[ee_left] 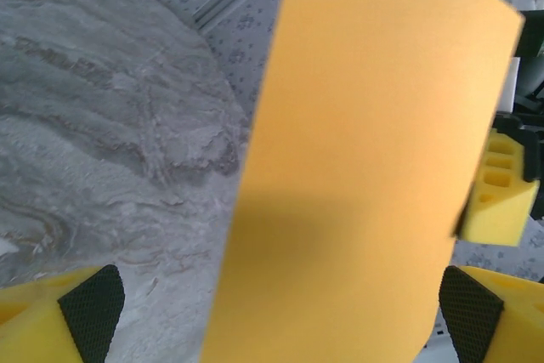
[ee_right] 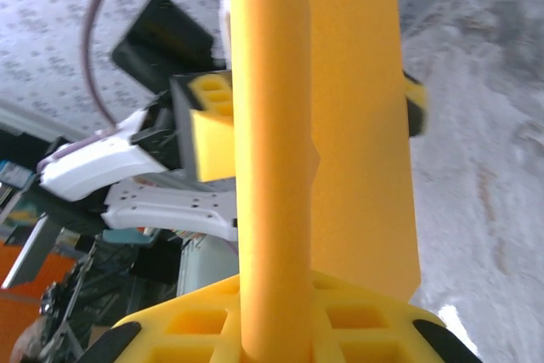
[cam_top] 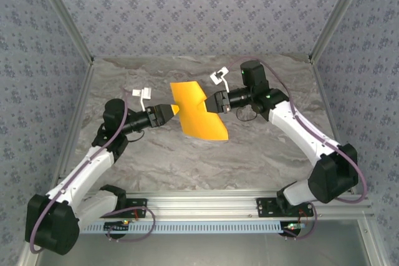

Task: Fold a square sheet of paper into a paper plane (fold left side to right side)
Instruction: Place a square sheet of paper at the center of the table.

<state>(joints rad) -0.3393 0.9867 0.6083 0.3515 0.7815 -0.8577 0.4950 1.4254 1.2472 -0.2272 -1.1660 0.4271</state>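
From above, the thin, bright-orange square sheet of paper (cam_top: 196,113) hung clear of the grey marbled surface (cam_top: 249,160), between the two pincers. The right pincer (cam_top: 215,101) was clamped on the edge nearest it. The left pincer (cam_top: 169,112) had its tips at the opposite edge.

From the left wrist, that pincer's black-padded fingers (ee_left: 92,308) stood wide apart and gripped nothing. The sheet stood upright and bowed just ahead of them.

From the right wrist, the sheet ran curled straight out of the closed yellow fingers (ee_right: 365,320), and the left pincer's open fingers straddled it further out.

The risk looked plain to me. Held by one edge only, the limp sheet could twist or slip when the left pincer closed, and the fold would come out crooked.
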